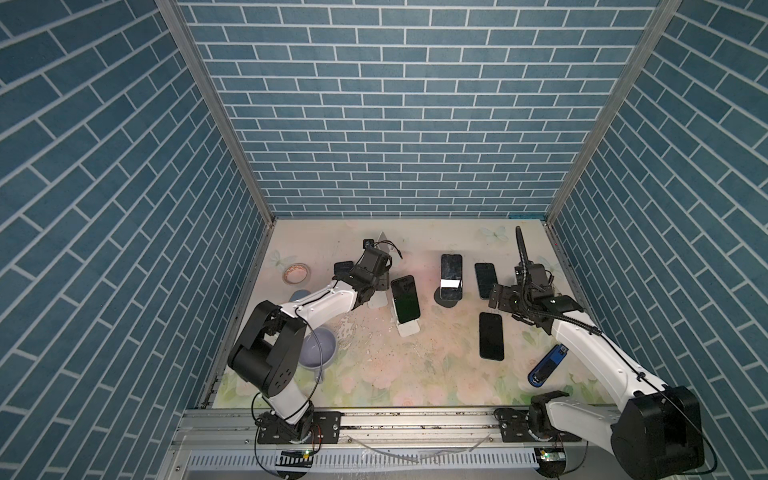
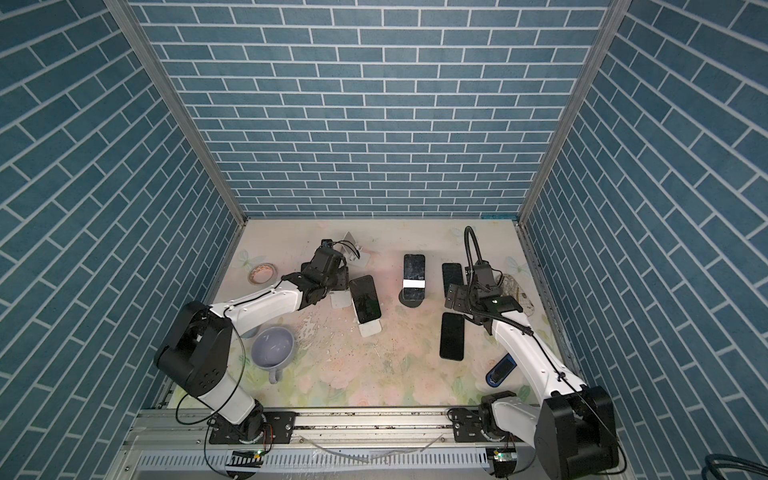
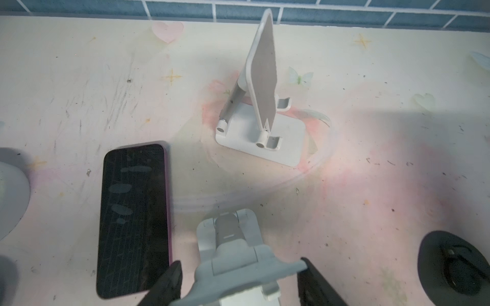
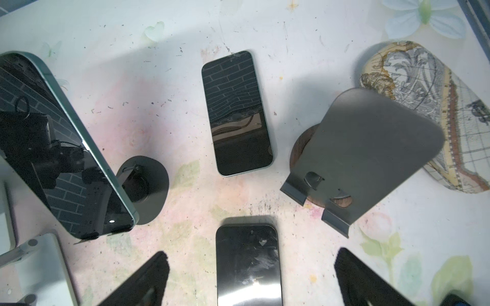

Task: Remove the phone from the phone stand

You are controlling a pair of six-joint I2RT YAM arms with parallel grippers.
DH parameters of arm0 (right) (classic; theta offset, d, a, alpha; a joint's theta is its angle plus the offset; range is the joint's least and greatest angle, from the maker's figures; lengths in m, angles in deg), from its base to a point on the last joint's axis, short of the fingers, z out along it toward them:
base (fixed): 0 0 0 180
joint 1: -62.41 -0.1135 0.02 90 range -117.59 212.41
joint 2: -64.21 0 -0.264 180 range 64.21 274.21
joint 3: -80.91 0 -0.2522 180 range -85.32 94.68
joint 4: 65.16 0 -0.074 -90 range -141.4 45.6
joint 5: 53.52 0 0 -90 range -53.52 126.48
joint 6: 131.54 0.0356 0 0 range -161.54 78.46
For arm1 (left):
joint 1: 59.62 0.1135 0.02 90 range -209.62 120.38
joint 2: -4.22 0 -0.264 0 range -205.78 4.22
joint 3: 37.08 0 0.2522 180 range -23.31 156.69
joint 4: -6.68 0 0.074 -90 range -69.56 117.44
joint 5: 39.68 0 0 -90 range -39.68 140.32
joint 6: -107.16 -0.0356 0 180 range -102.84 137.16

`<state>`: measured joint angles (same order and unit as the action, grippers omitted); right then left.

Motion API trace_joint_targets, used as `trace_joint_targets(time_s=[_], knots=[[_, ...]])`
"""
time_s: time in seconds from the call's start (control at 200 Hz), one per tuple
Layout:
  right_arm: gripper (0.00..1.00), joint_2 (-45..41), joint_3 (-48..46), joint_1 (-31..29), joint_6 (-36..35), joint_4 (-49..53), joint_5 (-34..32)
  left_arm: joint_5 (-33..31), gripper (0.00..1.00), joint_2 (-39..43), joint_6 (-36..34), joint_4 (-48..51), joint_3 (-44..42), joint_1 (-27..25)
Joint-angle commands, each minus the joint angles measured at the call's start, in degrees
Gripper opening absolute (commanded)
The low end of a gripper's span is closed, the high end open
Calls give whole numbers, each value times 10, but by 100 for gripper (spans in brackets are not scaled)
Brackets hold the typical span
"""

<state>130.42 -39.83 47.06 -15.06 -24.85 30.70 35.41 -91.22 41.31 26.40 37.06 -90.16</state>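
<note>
Lavender mug (image 2: 273, 347) near left on the bench (image 2: 374, 374), tape roll (image 2: 262, 272) far left. Blue stapler-like tool (image 2: 501, 369) near right; patterned case (image 4: 434, 114) far right.

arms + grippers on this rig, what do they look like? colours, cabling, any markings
Both arms, left arm and right arm, have white link shells with bulky black joint housings and black base plates on an aluminium rail. Thin black cables loop loosely along each. The right arm also carries a ribbed black conduit. The left gripper and right gripper have black tapered fingers. No readable markings.
</note>
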Motion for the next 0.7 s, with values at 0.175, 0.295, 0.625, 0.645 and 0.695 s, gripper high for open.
trace_joint_targets(time_s=[0.175, 0.295, 0.625, 0.645, 0.695], knots=[[98, 22, 39, 2, 1, 17, 14, 17, 62, -28, 0, -9, 13, 19], [98, 29, 49, 1, 2, 22, 14, 19, 67, -32, 7, -10, 8, 24], [98, 42, 67, 1, 6, 33, 16, 27, 86, -27, 13, -26, -15, 24], [98, 42, 68, 1, 5, 33, 17, 27, 87, -25, 13, -26, -16, 24], [98, 43, 72, 1, 3, 33, 19, 28, 90, -20, 12, -25, -18, 24]])
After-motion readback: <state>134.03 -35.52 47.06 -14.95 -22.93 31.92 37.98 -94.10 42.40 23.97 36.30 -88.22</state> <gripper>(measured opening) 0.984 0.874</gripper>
